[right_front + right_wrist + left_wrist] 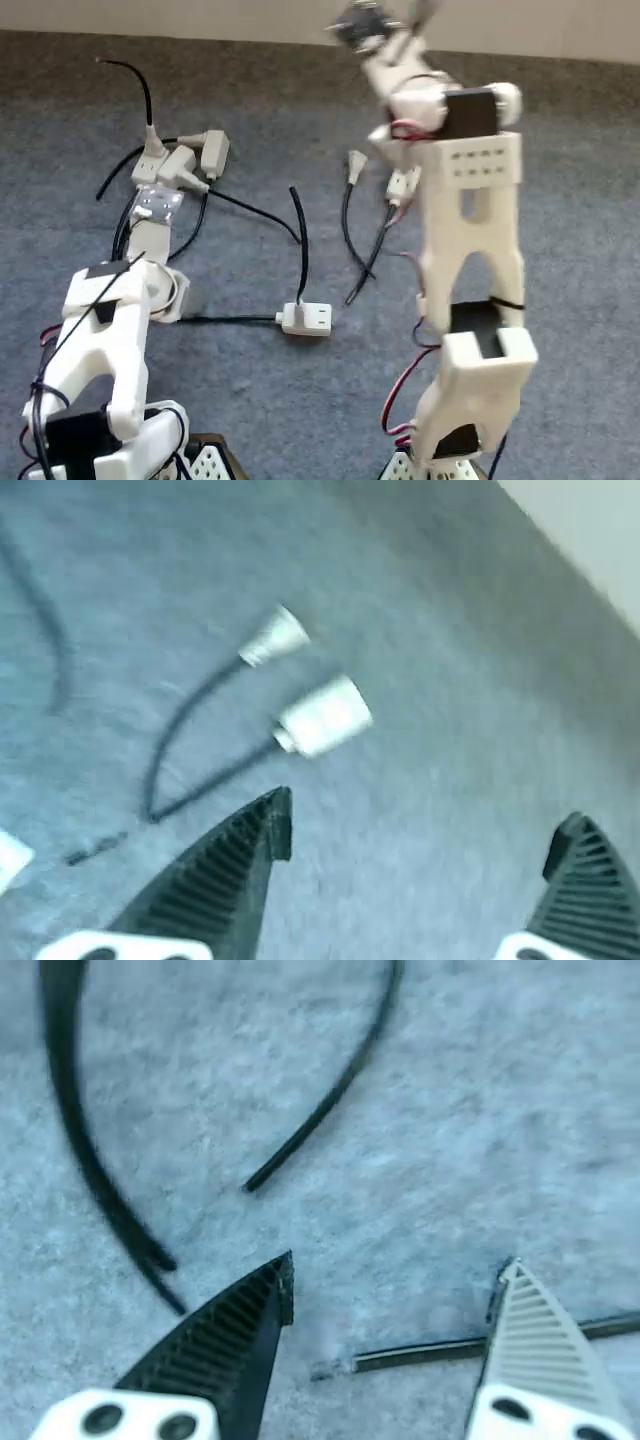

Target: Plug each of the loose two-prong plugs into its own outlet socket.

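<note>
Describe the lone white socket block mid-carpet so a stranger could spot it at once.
Start at the grey carpet and look between the left arm and the right arm, nearer their bases. There lies a flat white socket block, a black cord leaving its end. Unlike the white cluster farther back, it lies alone with its slots facing up.

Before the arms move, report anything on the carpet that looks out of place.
Nothing looks damaged. A white outlet socket and a smaller plug beside it lie loose on the carpet; the lone mid-carpet outlet socket has a plug in it.
</note>
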Tool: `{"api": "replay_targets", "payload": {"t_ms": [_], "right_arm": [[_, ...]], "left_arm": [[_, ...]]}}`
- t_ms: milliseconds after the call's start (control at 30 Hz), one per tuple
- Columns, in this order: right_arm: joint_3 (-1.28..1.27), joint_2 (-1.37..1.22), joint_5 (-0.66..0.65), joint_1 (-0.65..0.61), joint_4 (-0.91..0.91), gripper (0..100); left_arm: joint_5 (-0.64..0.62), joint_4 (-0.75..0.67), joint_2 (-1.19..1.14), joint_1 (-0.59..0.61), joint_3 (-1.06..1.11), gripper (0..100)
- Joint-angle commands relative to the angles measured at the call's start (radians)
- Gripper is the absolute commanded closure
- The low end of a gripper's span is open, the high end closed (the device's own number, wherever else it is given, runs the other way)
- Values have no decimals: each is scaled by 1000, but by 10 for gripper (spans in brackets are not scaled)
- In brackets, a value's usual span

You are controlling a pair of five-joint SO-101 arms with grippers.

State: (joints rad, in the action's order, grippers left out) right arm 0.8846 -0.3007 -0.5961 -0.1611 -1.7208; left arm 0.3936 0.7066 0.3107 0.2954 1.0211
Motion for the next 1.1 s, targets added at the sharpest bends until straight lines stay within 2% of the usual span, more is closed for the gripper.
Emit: {"api": "replay_targets", "payload": {"t_ms": [0,100,300,433,567,667,833,967,1067], "right_arm": [[-71,50,64,177,-39,625],[-189,54,75,249,-39,626],[-294,104,71,325,-42,626],[-401,259,26,295,-44,626],[-693,423,-15,225,-41,626],[-952,532,-54,203,-24,626],[-1406,776,-55,220,206,626],[-1732,987,-55,222,325,626],[-1877,1135,-54,220,355,626]], "left_arm": [[21,147,5,-81,-151,677],[100,293,5,-142,-278,677],[153,559,2,-271,-478,677],[152,578,-2,-278,-513,677],[153,586,-2,-305,-506,677],[196,634,4,-377,-475,677],[276,677,5,-503,-409,677],[301,675,5,-506,-363,678],[302,675,5,-506,-341,678]]}}
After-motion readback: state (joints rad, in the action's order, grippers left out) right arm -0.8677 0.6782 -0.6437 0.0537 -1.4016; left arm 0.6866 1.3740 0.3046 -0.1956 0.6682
